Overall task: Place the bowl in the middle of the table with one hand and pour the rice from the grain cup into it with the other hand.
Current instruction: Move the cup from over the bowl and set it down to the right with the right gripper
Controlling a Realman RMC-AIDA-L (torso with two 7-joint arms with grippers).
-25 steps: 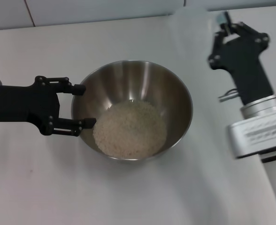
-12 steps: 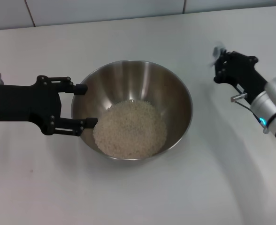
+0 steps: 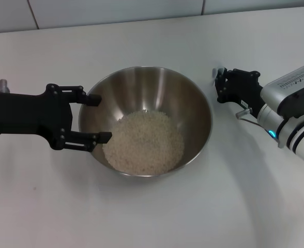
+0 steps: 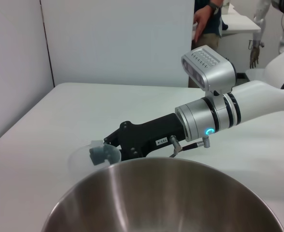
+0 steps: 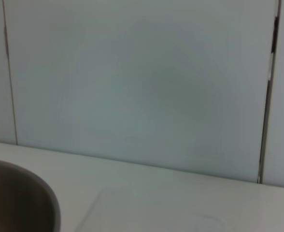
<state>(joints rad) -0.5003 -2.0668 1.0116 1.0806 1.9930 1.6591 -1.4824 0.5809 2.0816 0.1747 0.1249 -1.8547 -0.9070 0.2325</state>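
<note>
The steel bowl (image 3: 193, 111) stands in the middle of the white table (image 3: 152, 217) and holds a heap of rice (image 3: 144, 142). My left gripper (image 3: 100, 118) is open, with its two fingertips at the bowl's left rim. My right gripper (image 3: 220, 78) is low beside the bowl's right rim. It is shut on the tab handle of the transparent grain cup (image 4: 81, 155), which looks empty. In the left wrist view this gripper (image 4: 101, 153) shows just beyond the bowl's rim (image 4: 132, 166). The cup hardly shows in the head view.
A tiled wall runs along the table's far edge (image 3: 116, 20). In the left wrist view a person (image 4: 207, 19) stands beyond the table's far side. The right wrist view shows mainly the wall, some of the table top and a bit of the bowl's rim (image 5: 21, 193).
My right arm has swung down from raised at the far right to low beside the bowl's right rim, taking the cup with it. My left gripper has shifted slightly right.
</note>
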